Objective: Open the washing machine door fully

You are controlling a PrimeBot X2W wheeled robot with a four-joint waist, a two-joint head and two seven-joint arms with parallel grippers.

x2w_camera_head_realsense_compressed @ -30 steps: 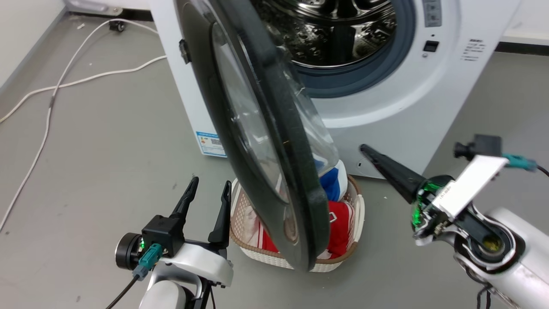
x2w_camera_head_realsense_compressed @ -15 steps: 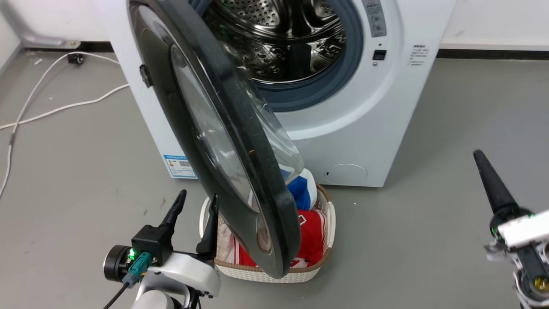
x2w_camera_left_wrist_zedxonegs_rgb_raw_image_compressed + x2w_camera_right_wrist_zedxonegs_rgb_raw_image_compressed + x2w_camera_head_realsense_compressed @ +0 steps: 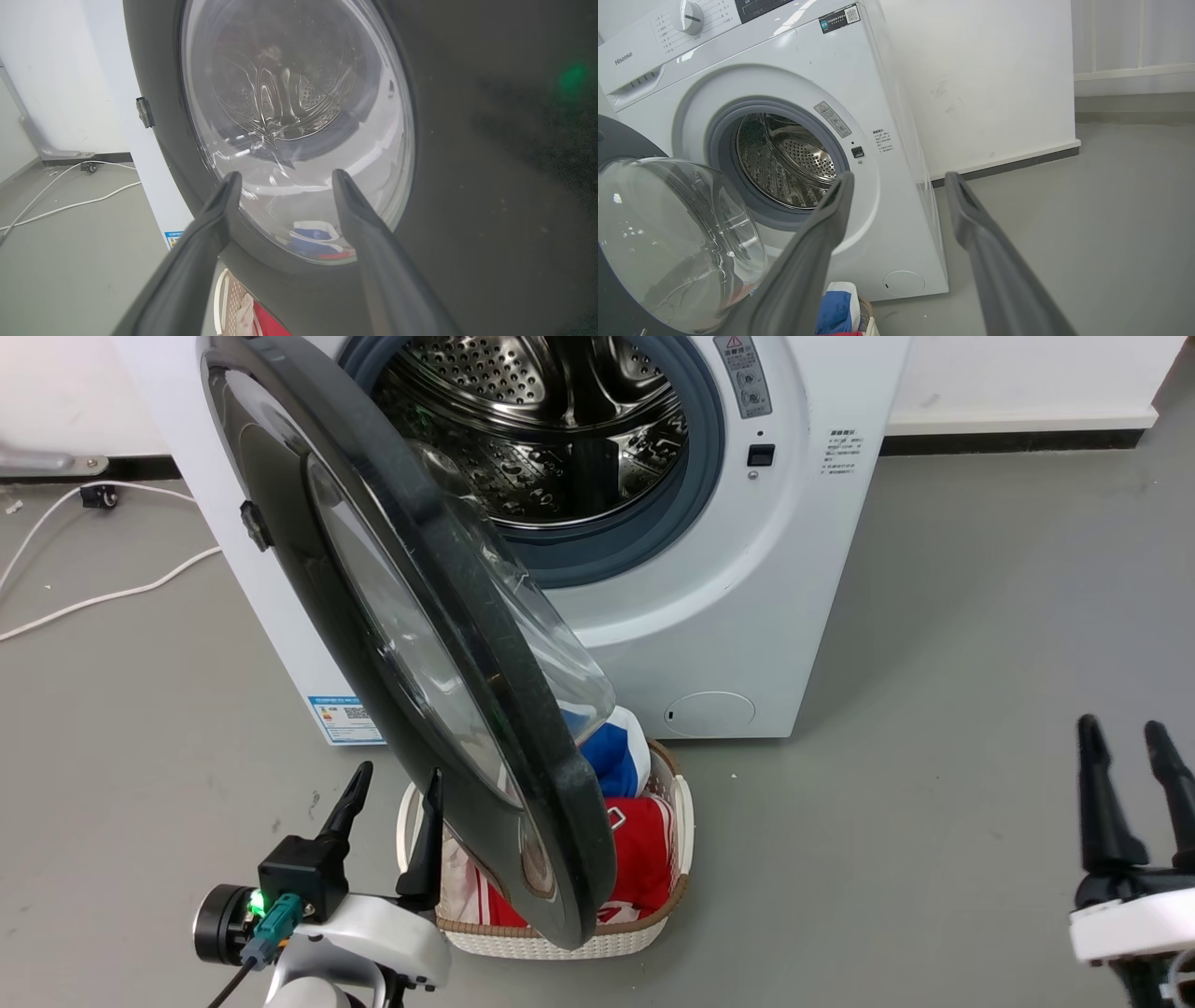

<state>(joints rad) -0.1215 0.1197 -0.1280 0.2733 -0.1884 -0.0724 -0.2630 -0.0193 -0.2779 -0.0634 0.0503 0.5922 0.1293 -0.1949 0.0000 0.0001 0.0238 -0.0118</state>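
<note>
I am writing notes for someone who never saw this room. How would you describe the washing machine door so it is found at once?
Find the white washer against the wall. The washing machine door stands swung out from its left side, above the laundry basket. Unlike the steel drum mouth behind it, it is a glossy black disc with a bulging clear window.

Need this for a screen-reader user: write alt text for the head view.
The washing machine door, black with a bulging glass window, stands swung out from a white washer, baring its steel drum. Beneath it sits a white basket of red and blue clothes. Both grippers are open: the left gripper beside the door's outer face, the right gripper at lower right.
</note>
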